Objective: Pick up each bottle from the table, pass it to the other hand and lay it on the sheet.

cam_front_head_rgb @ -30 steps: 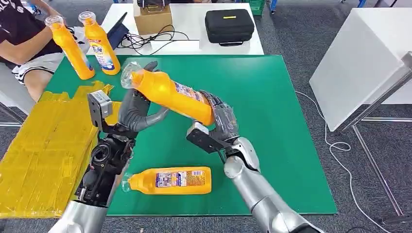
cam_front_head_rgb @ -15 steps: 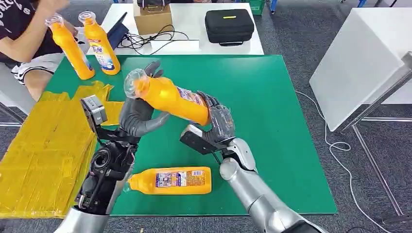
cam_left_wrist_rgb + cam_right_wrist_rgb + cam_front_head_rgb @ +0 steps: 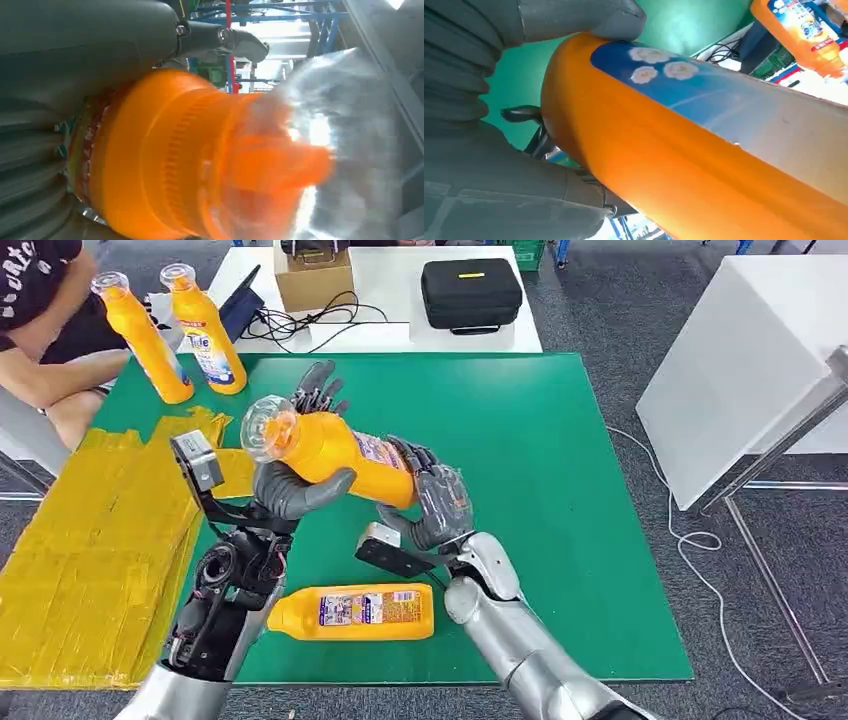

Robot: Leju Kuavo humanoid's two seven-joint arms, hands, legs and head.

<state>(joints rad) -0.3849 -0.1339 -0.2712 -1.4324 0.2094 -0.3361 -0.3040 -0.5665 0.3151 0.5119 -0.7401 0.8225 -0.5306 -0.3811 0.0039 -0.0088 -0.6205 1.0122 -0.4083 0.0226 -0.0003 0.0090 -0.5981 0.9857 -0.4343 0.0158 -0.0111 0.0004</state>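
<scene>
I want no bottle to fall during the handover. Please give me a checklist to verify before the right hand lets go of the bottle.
1. Left hand wraps the held bottle near its neck: ok.
2. Right hand supports the bottle's base end: ok.
3. Left grip firm enough to carry the bottle alone: cannot tell.
4. Clear cap on the bottle: ok.
5. Yellow sheet has bare space to lay the bottle: ok.
6. Lying bottle on the green mat sits apart from both hands: ok.

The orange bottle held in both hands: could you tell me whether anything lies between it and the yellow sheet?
Nothing visible does. The orange bottle hangs over the green mat, and the yellow sheet lies bare beside the left hand.
</scene>
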